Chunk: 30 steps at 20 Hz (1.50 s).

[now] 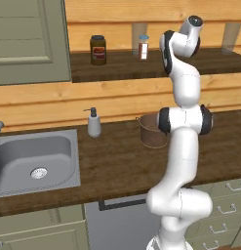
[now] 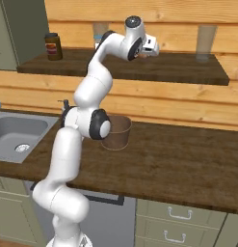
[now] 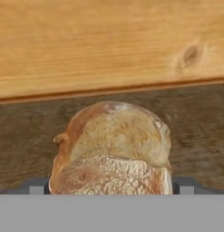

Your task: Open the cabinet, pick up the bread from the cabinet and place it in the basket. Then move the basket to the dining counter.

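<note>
The bread (image 3: 115, 145), a rounded tan-brown loaf, lies on the dark cabinet shelf (image 2: 188, 72) against the wooden back wall. My gripper (image 3: 111, 188) is open, with one fingertip (image 3: 37, 188) on each side of the loaf and a sliver of gap on both sides. In the right base view the gripper (image 2: 150, 48) reaches onto the shelf at its middle. The cabinet door (image 1: 29, 39) stands closed at the left. The brown basket (image 1: 150, 132) (image 2: 118, 132) sits on the worktop below the shelf, partly behind my arm. The dining counter is out of view.
A dark jar (image 1: 98, 50) and a red-labelled shaker (image 1: 143, 47) stand on the shelf left of the hand, and a clear glass (image 2: 204, 41) stands to the right. A steel sink (image 1: 34, 161) and a soap dispenser (image 1: 94, 123) occupy the worktop's left side.
</note>
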### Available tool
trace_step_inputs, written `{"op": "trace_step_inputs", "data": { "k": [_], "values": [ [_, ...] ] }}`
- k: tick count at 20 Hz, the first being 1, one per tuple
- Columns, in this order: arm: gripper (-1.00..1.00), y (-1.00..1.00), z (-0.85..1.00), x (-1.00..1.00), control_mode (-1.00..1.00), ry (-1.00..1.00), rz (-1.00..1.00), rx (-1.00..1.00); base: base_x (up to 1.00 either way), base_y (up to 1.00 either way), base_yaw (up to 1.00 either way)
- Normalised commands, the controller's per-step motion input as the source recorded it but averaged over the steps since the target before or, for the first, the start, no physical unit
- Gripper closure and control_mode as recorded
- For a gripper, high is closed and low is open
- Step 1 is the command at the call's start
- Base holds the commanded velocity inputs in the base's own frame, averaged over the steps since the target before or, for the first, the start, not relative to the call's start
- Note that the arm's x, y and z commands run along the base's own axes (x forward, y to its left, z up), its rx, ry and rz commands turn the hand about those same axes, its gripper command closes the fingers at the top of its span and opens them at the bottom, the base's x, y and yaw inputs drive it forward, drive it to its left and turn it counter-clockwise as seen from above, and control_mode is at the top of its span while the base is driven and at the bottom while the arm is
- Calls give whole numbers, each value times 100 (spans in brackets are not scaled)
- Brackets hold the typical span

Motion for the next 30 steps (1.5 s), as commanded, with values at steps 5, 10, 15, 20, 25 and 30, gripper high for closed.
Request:
{"op": "trace_step_inputs", "data": {
  "k": [5, 10, 15, 20, 25, 30],
  "values": [
    [100, -6, 2, -34, -100, 3, 3, 0, 0, 0, 0],
    [100, -4, 29, -94, -100, 0, 5, 0, 0, 0, 0],
    [100, 0, -5, -100, -100, -1, 4, 0, 0, 0, 0],
    [100, 21, -27, -100, -100, -1, 1, 0, 0, 0, 0],
    [100, 31, -50, -100, -100, -5, 0, 0, 0, 0, 0],
    [100, 38, -64, -100, -100, -11, 0, 0, 0, 0, 0]
  ]
}}
